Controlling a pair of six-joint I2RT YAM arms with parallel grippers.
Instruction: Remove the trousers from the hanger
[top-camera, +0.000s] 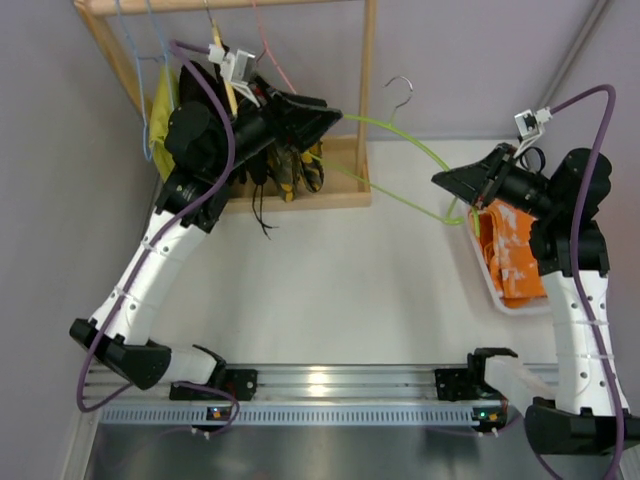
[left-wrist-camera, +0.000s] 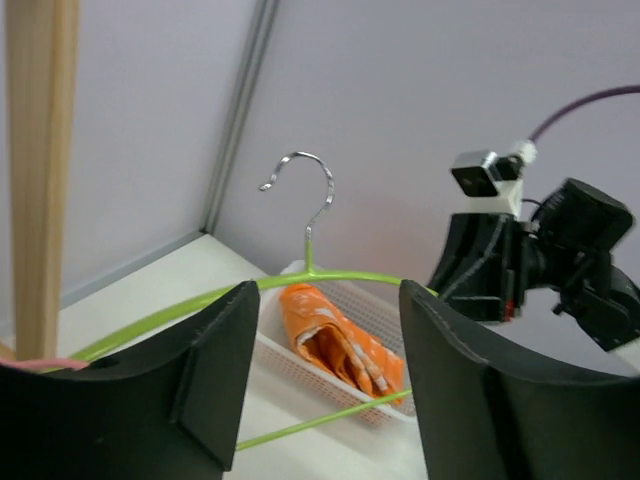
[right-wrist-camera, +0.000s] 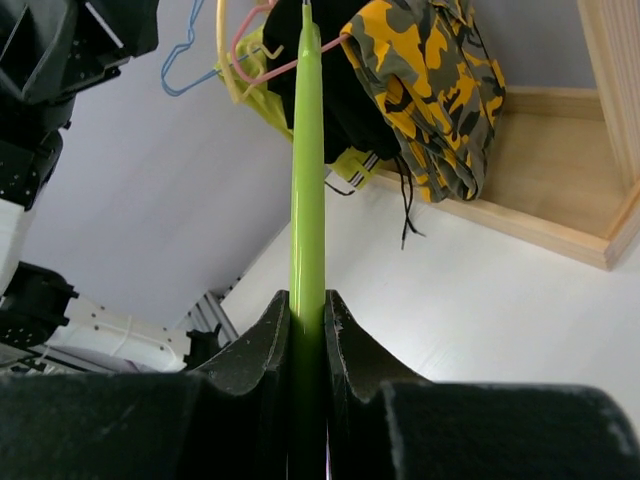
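The lime-green hanger (top-camera: 398, 128) with its metal hook (top-camera: 401, 88) hangs in the air between my two arms, bare of cloth. My right gripper (top-camera: 447, 186) is shut on its right end; in the right wrist view the green bar (right-wrist-camera: 307, 150) runs straight out from between the closed jaws (right-wrist-camera: 307, 305). My left gripper (top-camera: 335, 112) is open at the hanger's left end. In the left wrist view the hanger (left-wrist-camera: 340, 276) crosses just beyond the spread fingertips (left-wrist-camera: 328, 296). The orange trousers (top-camera: 512, 256) lie folded in the white basket (top-camera: 488, 288), also in the left wrist view (left-wrist-camera: 345, 340).
A wooden rack (top-camera: 345, 190) stands at the back left with a yellow-and-black camouflage garment (right-wrist-camera: 430, 80), a yellow-green garment (top-camera: 163, 100), and pink and blue wire hangers. The basket sits at the table's right edge. The grey wall is close behind.
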